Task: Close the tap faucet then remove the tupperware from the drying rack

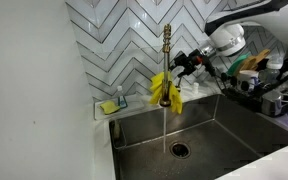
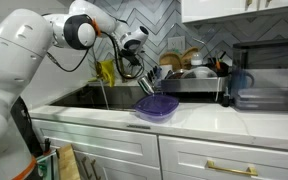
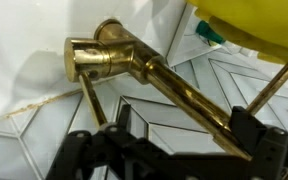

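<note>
The brass tap faucet (image 1: 166,45) stands behind the sink, and a thin stream of water falls from it toward the drain (image 1: 178,150). My gripper (image 1: 190,62) is open just beside the tap's neck, level with its upper part. In the wrist view a thick brass bar of the tap faucet (image 3: 174,88) runs diagonally between my open fingers, close to the right fingertip (image 3: 254,120). The gripper (image 3: 189,128) holds nothing. The drying rack (image 1: 274,95) (image 2: 189,86) beside the sink is full of dishes. I cannot pick out the tupperware among them.
Yellow rubber gloves (image 1: 168,93) hang on the tap under my gripper. A purple translucent bowl (image 2: 156,107) sits on the counter by the sink edge. A sponge holder (image 1: 112,104) is on the back ledge. A dark appliance (image 2: 264,88) stands past the rack.
</note>
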Tool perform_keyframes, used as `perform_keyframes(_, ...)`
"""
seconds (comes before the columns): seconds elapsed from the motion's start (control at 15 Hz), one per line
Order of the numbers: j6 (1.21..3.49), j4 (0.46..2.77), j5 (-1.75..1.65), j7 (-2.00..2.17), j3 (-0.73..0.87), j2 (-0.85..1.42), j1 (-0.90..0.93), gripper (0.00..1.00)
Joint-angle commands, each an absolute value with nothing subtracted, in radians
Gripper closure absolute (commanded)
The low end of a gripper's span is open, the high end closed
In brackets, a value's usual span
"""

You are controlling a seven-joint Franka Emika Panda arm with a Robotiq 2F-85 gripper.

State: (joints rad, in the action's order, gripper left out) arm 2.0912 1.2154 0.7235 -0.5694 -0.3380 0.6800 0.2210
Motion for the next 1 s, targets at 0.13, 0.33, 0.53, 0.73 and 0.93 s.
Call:
perform_keyframes(0.13, 2.085, 1.164, 0.734, -0.567, -0.345, 0.683, 0.214, 0.00)
perform_keyframes(0.33, 2.096, 1.133, 0.736, -0.568, -0.340, 0.680, 0.210, 0.00)
perform_keyframes(0.53, 2.077, 1.123, 0.676, -0.509, -0.302, 0.674, 0.225, 0.00)
perform_keyframes(0.73, 2.054, 1.112, 0.658, -0.476, -0.291, 0.688, 0.232, 0.00)
perform_keyframes(0.93, 2.015, 1.107, 0.641, -0.449, -0.288, 0.700, 0.237, 0.00)
